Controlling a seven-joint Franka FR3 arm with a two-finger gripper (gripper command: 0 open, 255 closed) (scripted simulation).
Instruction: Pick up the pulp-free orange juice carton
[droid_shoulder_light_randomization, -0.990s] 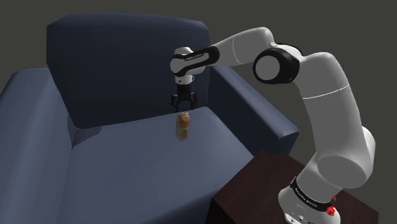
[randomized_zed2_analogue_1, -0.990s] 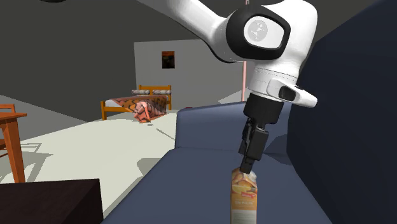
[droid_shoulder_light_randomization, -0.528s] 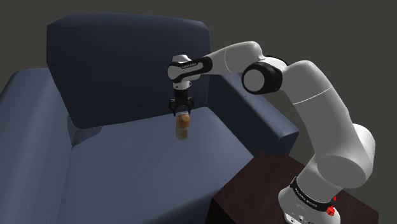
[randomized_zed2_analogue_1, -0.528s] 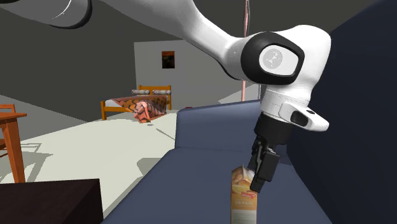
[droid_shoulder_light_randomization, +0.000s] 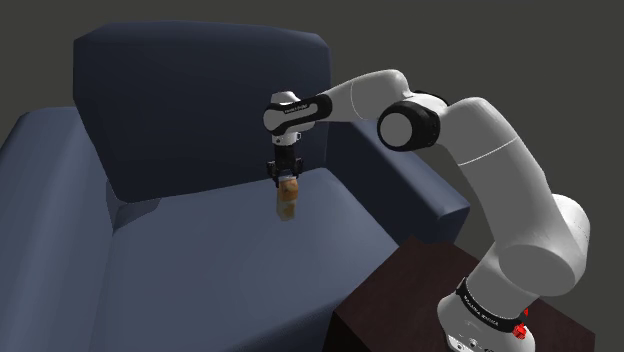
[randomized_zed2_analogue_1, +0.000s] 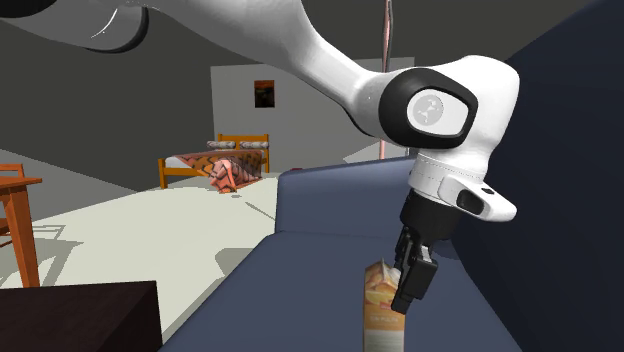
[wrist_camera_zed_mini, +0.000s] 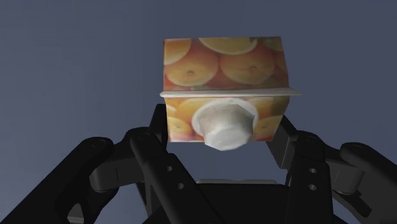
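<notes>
Home: navy sofa (droid_shoulder_light_randomization: 200, 260), wooden bed (randomized_zed2_analogue_1: 215, 162)

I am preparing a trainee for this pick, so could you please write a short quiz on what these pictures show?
1. True or false: the juice carton lies on its side.
2. What does it stand on? A) dark blue sofa seat B) wooden table C) floor
3. What colour is its cap?
Key: 1 false; 2 A; 3 white.

White, rounded arm (droid_shoulder_light_randomization: 510, 160) shells meet at dark joint discs; a dark band (droid_shoulder_light_randomization: 487, 312) near the base carries white lettering (too small to read) and a red mark. The tool (wrist_camera_zed_mini: 221, 130) is all black.
</notes>
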